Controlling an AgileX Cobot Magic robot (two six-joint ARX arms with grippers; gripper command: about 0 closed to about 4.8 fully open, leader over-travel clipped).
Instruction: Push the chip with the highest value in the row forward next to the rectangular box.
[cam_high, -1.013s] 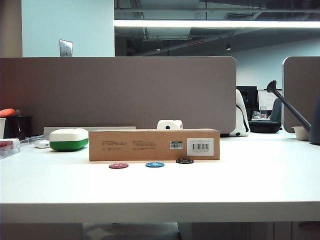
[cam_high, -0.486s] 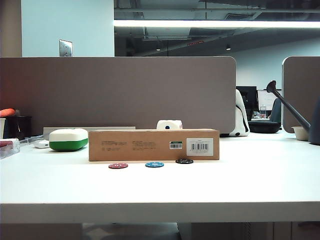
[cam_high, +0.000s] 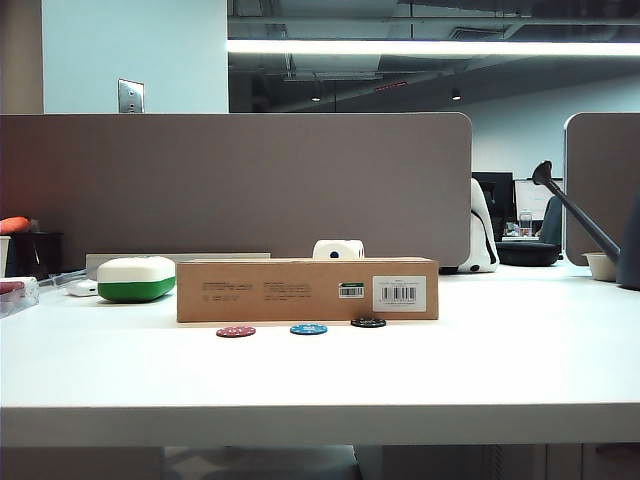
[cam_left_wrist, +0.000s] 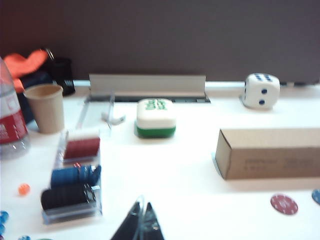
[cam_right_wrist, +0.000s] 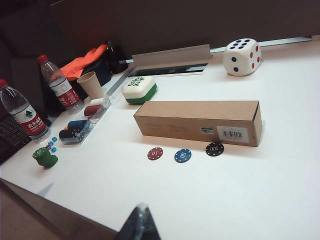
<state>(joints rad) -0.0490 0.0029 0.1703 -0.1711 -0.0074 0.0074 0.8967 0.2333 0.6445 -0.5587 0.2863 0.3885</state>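
The chip (cam_right_wrist: 214, 148) is seen as a small flat black disc with pale marks round its rim and "100" printed on its face. It lies flat on the white table (cam_high: 480, 370), just in front of the rectangular box (cam_right_wrist: 200, 121), below the end that carries the white barcode label (cam_right_wrist: 231, 134); whether the two touch cannot be told. In the exterior view the chip (cam_high: 368, 322) sits closer to the box (cam_high: 307, 289) than its neighbours. The row is completed by the blue chip (cam_right_wrist: 183, 155), marked "50", and the red chip (cam_right_wrist: 155, 153), marked "10", which lie a little further towards the table's front edge.

Only the dark fingertips of the right hand (cam_right_wrist: 140, 225) are shown, drawn together with nothing between them, near the front edge and well apart from the chips. The left hand (cam_left_wrist: 141, 226) is likewise seen as two dark tips closed together and empty, held over the table beside the clear chip rack (cam_left_wrist: 74, 180), well apart from the box (cam_left_wrist: 267, 152).
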